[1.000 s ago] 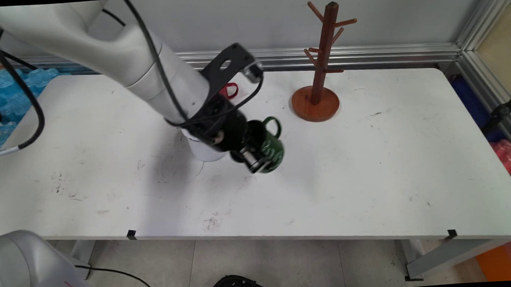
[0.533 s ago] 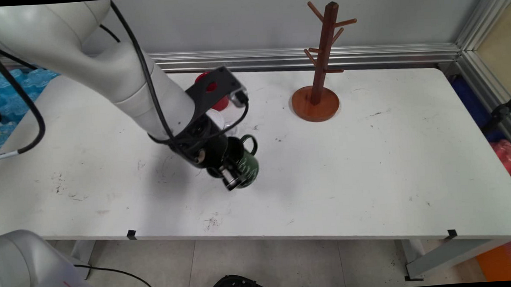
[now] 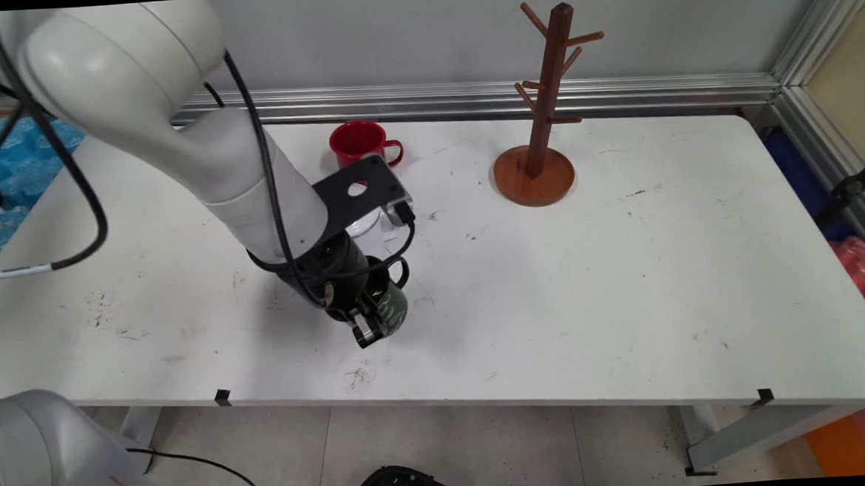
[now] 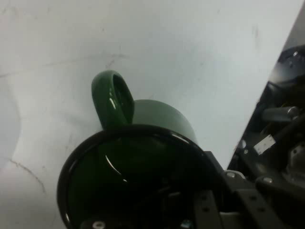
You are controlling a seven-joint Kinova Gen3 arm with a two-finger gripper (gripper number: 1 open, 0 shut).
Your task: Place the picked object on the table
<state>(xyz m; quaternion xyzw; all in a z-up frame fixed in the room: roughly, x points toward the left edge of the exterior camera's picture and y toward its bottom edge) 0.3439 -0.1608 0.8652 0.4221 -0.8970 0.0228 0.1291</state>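
the pincer is clamped on the rim of a green mug, one finger inside it, low over the table at lower centre-left; a white mug and a red mug sit above.

mug: dark green glossy ceramic mug with black rim
pose: tilted, handle up
place: held in the claw, low over the white tabletop

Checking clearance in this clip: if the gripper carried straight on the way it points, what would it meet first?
Probably the white table. The gripper, shut on the green mug, points down toward bare tabletop; whether the mug already touches it is unclear.
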